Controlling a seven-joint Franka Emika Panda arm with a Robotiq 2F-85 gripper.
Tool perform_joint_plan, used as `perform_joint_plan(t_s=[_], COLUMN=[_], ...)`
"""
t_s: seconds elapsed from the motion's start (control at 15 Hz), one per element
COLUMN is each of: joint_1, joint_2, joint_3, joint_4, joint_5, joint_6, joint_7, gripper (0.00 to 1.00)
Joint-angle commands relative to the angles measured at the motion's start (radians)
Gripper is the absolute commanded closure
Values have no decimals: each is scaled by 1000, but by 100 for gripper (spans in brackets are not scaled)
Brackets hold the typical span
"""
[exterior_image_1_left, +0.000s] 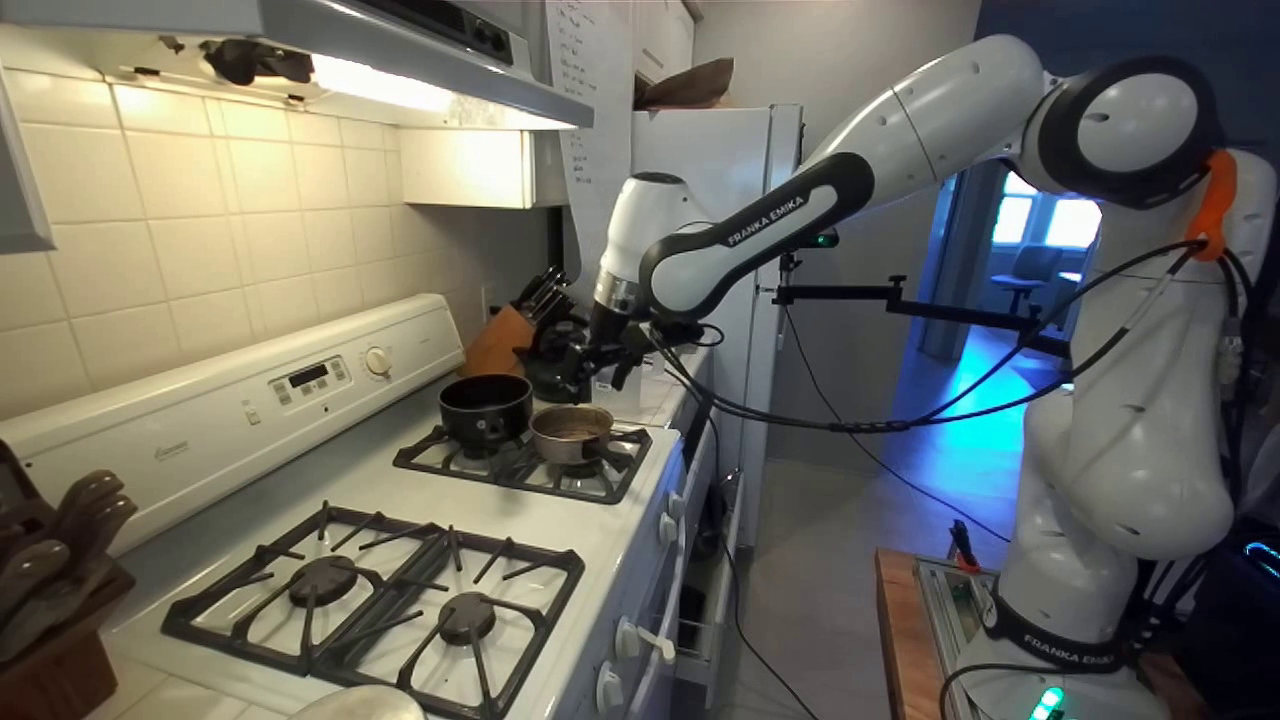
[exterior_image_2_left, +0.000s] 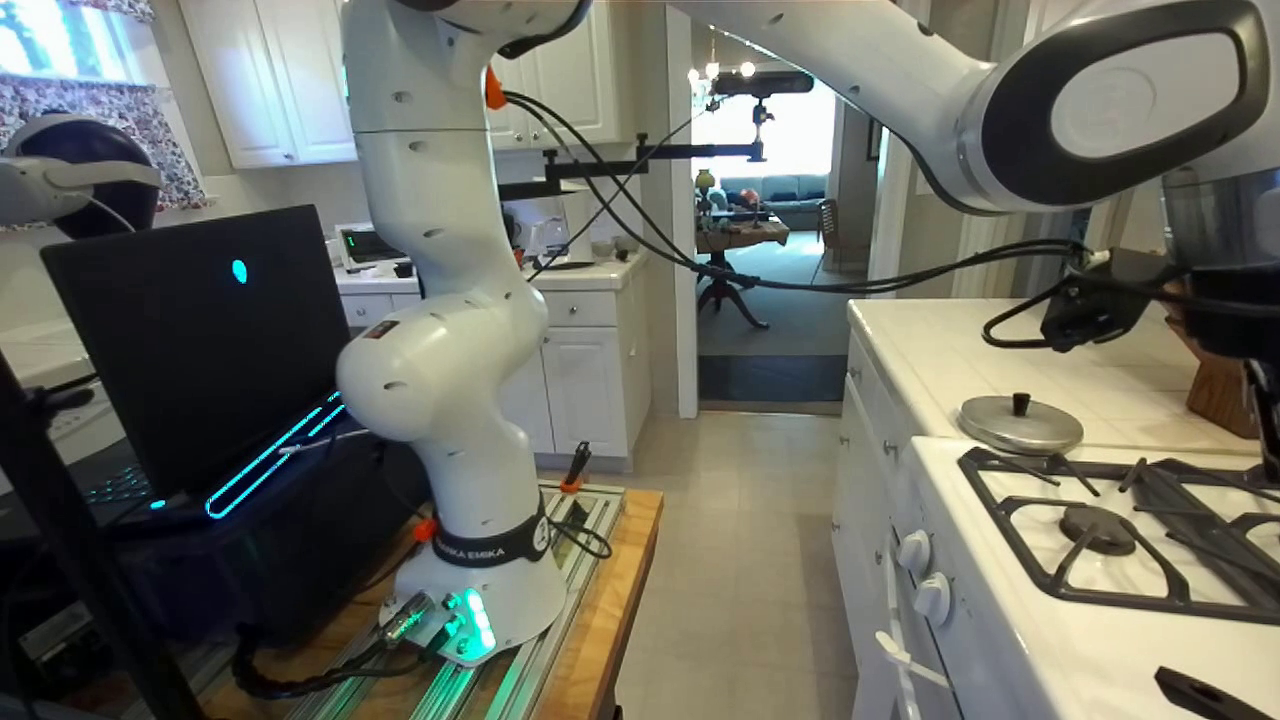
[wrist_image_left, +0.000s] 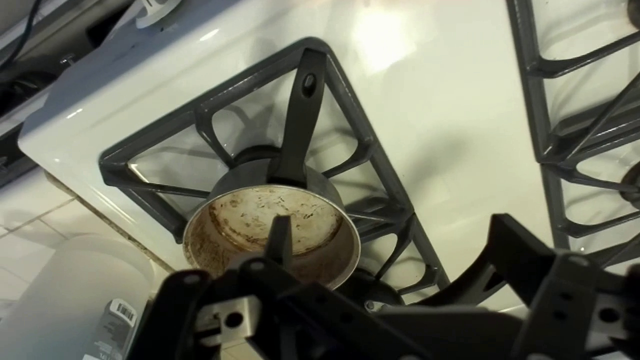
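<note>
My gripper (wrist_image_left: 395, 237) is open and empty, with its two black fingers wide apart over the stove. In an exterior view the gripper (exterior_image_1_left: 603, 372) hangs above and just behind a small metal saucepan (exterior_image_1_left: 572, 436). In the wrist view the left finger overlaps the saucepan (wrist_image_left: 272, 212); whether they touch cannot be told, though they seem apart. The saucepan has a stained inside and a black handle (wrist_image_left: 302, 115) lying over the grate. A dark pot (exterior_image_1_left: 487, 412) stands beside it; in the wrist view it is mostly hidden behind the gripper. In an exterior view the gripper (exterior_image_2_left: 1262, 400) is cut off.
The white stove (exterior_image_1_left: 400, 480) has black grates (exterior_image_1_left: 375, 600). A knife block (exterior_image_1_left: 500, 340) and a white container (wrist_image_left: 75, 295) stand past the pots. A second knife block (exterior_image_1_left: 60, 640) and a metal lid (exterior_image_2_left: 1020, 424) are at the opposite end. A range hood (exterior_image_1_left: 420, 60) overhangs the stove.
</note>
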Motion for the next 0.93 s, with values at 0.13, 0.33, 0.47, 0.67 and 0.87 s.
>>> perform_joint_plan(t_s=[0.13, 0.33, 0.47, 0.67, 0.87], joint_1=[-45, -69, -86, -82, -78], joint_2=[-50, -75, -80, -41, -39], joint_3=[-26, -47, -63, -56, -50], joint_4=[-48, -78, -82, -37, -37], joint_5=[41, 47, 8, 16, 16], joint_6=[15, 41, 57, 24, 24], joint_7=[-242, -393, -379, -359, -359], gripper=[0, 0, 0, 0, 0])
